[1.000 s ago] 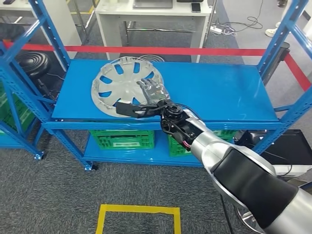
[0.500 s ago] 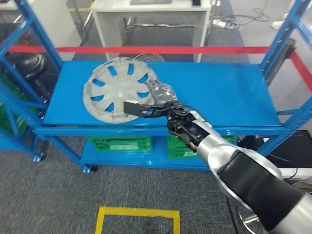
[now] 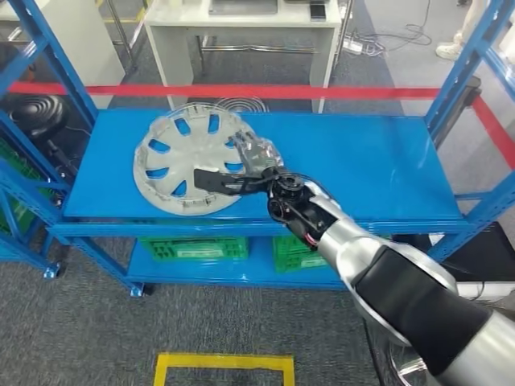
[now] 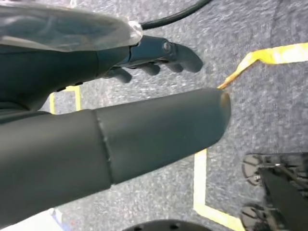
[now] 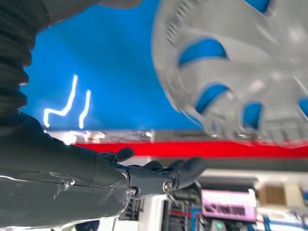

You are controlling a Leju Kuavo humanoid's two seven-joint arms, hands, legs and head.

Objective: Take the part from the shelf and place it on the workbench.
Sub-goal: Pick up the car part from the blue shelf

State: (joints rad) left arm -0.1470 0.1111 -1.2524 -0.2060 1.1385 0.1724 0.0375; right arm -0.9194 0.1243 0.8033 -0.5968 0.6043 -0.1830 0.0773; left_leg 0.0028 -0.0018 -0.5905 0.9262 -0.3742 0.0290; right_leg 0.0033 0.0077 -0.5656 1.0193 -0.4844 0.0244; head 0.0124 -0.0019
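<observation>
A silver hubcap (image 3: 176, 161) lies flat on the left half of the blue shelf (image 3: 364, 161). My right hand (image 3: 243, 167) is stretched out at the hubcap's right edge. Its dark wrist camera reaches across the near rim and its fingers lie over the right side. In the right wrist view the right hand (image 5: 145, 175) has its fingers straight and apart, with nothing between them and a gap to the hubcap (image 5: 254, 72). My left hand (image 4: 145, 62) hangs over the grey carpet and holds nothing.
Blue uprights frame the shelf at both ends. Green crates (image 3: 194, 248) sit on the lower level. A red tape line (image 3: 340, 91) runs behind the shelf, before a white table (image 3: 243, 20). A yellow floor marking (image 3: 224, 362) lies in front.
The whole picture has shifted, so the camera has moved. My right hand stays at the hubcap's right edge, wrist camera still across the near rim.
</observation>
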